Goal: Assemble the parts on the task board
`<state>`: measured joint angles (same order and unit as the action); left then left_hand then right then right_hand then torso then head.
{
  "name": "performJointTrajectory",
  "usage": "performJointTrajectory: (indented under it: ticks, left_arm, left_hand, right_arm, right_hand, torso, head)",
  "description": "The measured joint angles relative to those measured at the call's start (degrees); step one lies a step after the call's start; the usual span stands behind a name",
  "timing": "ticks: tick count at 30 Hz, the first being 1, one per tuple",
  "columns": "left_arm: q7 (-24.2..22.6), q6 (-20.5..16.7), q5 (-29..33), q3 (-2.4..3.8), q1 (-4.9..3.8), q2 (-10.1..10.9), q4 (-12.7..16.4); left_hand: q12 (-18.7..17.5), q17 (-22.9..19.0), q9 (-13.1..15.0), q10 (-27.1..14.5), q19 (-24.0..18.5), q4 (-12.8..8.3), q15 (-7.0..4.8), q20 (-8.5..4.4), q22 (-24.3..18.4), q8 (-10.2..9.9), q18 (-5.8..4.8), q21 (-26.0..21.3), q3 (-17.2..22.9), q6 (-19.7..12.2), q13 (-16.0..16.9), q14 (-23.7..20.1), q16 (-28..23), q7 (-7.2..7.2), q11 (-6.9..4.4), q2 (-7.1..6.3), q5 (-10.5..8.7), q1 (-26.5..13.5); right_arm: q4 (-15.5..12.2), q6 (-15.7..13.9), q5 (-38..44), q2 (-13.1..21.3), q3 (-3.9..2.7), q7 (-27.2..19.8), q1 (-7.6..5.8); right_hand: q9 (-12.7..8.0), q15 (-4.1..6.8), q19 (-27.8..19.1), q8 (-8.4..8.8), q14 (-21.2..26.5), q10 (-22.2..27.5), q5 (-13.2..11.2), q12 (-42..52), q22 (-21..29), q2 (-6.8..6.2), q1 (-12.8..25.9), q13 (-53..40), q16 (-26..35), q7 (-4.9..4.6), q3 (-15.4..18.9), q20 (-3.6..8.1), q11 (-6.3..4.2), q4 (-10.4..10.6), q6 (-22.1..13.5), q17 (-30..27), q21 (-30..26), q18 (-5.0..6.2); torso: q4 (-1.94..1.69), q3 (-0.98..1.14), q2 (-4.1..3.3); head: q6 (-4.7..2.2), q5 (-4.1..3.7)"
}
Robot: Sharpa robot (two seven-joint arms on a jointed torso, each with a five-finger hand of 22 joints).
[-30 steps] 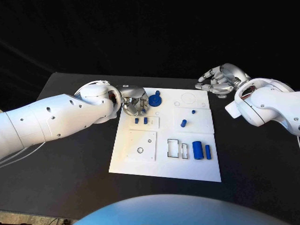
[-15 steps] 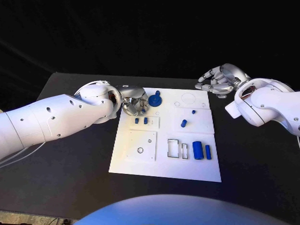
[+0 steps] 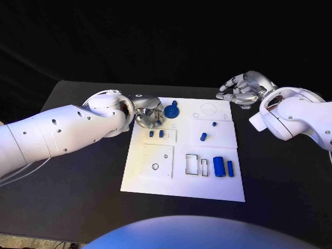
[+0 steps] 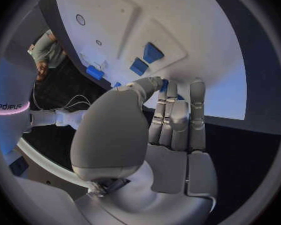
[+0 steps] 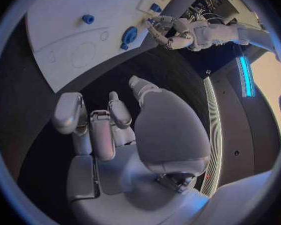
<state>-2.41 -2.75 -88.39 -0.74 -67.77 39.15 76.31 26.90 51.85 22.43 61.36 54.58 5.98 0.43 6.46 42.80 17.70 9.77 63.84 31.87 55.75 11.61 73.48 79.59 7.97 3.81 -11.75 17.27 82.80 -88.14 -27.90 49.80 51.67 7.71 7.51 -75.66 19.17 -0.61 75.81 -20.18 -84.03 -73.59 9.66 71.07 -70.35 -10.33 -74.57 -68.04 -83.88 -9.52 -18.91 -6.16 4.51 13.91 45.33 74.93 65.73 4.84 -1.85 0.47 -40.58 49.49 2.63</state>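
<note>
Head view: the left hand (image 3: 147, 114) is positioned at the task board's (image 3: 182, 181) far left corner, fingers beside a blue round part (image 3: 171, 110). The right hand (image 3: 242, 89) is held off the board, fingers curled on nothing.

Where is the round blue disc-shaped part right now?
In the head view the round blue part sits at the task board's far end, left of centre, right beside the left robot hand.

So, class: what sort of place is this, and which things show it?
Probably a robotics test lab: a white task board with small blue parts on a black table, dark backdrop behind.
</note>
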Motion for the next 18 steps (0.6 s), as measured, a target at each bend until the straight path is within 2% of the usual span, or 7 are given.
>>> performJointTrajectory:
  ticks: [18]
  left_arm:
    - [0.1,0.3,0.5,0.01,-0.01,-0.1,-0.1]
  left_hand:
    - [-0.3,-0.5,-0.2,-0.6,0.0,-0.2,0.0,0.0,-0.7,-0.8,0.0,0.0,0.2,-0.5,0.3,0.0,0.0,0.3,0.62,0.15,0.0,0.1]
  right_arm:
    - [0.0,0.0,0.0,0.0,0.0,0.0,0.01]
  right_hand:
    - [0.0,0.0,0.0,0.0,0.0,0.0,0.0,0.0,0.0,0.0,0.0,0.0,0.0,0.0,0.0,0.0,0.0,0.0,0.0,0.0,0.0,0.0]
  torso:
    - [-0.03,-0.01,-0.01]
  head:
    - [0.09,-0.04]
